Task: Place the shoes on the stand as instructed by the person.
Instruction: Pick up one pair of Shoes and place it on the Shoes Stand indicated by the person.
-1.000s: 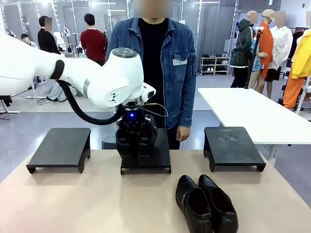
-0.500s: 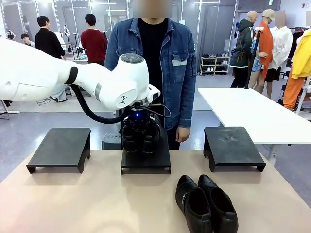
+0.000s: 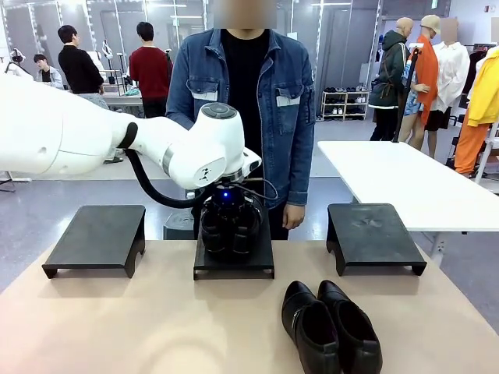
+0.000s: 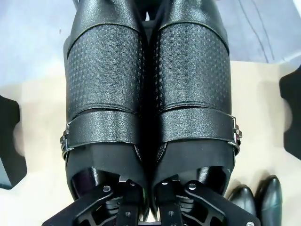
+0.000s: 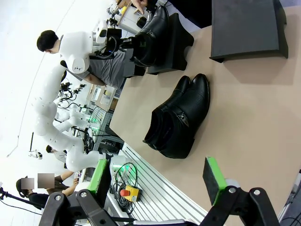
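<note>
Left gripper (image 4: 149,205) clamped tight on the inner edges of one pair of shoes (image 4: 106,80): black, grid-embossed panels, buckled straps. Pair sits over middle stand (image 3: 261,261); contact unclear. Second pair (image 3: 331,327), glossy, on table (image 3: 117,327). Right gripper (image 5: 156,178) spread wide, empty.

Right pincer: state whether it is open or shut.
Open. The right pincer has its green pads wide apart, with nothing gripped between them.

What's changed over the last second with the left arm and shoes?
The left tool, still shut on one pair of shoes, shifted slightly toward picture right at the middle stand. Nothing was grabbed or released. The other pair and the person stayed put.
</note>
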`<state>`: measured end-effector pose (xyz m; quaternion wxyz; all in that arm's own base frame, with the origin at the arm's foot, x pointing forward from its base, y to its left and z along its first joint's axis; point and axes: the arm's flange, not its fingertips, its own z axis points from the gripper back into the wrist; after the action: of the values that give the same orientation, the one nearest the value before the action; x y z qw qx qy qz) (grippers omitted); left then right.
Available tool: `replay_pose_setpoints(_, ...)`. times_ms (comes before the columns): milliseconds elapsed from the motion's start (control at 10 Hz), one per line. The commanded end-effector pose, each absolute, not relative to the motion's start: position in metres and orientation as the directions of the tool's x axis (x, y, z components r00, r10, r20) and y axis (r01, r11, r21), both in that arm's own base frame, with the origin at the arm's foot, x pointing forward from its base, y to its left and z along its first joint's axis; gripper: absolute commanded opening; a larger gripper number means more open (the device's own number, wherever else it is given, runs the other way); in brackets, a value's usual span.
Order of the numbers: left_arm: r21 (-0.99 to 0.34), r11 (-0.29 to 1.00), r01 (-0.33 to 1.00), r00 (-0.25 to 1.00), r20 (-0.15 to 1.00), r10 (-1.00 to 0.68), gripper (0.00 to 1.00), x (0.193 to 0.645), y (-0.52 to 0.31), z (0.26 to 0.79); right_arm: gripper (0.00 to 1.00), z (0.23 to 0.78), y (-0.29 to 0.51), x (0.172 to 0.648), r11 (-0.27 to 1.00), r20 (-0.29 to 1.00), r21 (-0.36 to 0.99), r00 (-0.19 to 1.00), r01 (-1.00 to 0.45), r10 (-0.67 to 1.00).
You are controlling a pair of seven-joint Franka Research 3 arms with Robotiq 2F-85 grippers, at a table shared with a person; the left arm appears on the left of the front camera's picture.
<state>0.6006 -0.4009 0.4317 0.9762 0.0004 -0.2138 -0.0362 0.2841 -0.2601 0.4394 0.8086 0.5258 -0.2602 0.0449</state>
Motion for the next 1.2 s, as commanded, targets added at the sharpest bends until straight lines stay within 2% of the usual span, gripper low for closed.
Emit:
replay_pose_setpoints(0,0.007,0.997,0.074,0.899,0.433,-0.069,0.08,0.61,-0.404,0.436,1.0,0.441,-0.26,0.284,0.437,0.476,0.827,0.855,-0.355,-0.207)
replay_pose_setpoints(500,0.025,0.997,0.072,0.901,0.428,-0.076,0.08,0.612,-0.409,0.42,1.0,0.441,-0.26,0.284,0.437,0.476,0.827,0.855,-0.355,-0.207)
replay_pose_setpoints(600,0.019,0.997,0.071,0.903,0.424,-0.072,0.24,0.611,-0.41,0.421,1.0,0.441,-0.26,0.284,0.437,0.476,0.827,0.855,-0.355,-0.207)
replay_pose_setpoints(700,0.021,0.997,0.071,0.902,0.425,-0.073,0.47,0.61,-0.412,0.424,1.0,0.441,-0.26,0.284,0.437,0.476,0.827,0.855,-0.355,-0.207)
replay_pose_setpoints(800,0.023,0.997,0.073,0.901,0.428,-0.075,0.62,0.608,-0.413,0.428,1.0,0.441,-0.26,0.284,0.437,0.476,0.827,0.855,-0.355,-0.207)
replay_pose_setpoints(900,0.026,0.997,0.068,0.904,0.422,-0.072,0.84,0.605,-0.412,0.432,1.0,0.441,-0.26,0.284,0.437,0.476,0.827,0.855,-0.355,-0.207)
replay_pose_setpoints(1000,0.032,0.998,0.061,0.906,0.418,-0.068,0.98,0.601,-0.411,0.436,1.0,0.441,-0.26,0.284,0.437,0.476,0.827,0.855,-0.355,-0.207)
replay_pose_setpoints(1100,0.043,0.998,0.048,0.909,0.411,-0.061,1.0,0.599,-0.407,0.438,1.0,0.441,-0.26,0.284,0.437,0.476,0.827,0.855,-0.355,-0.207)
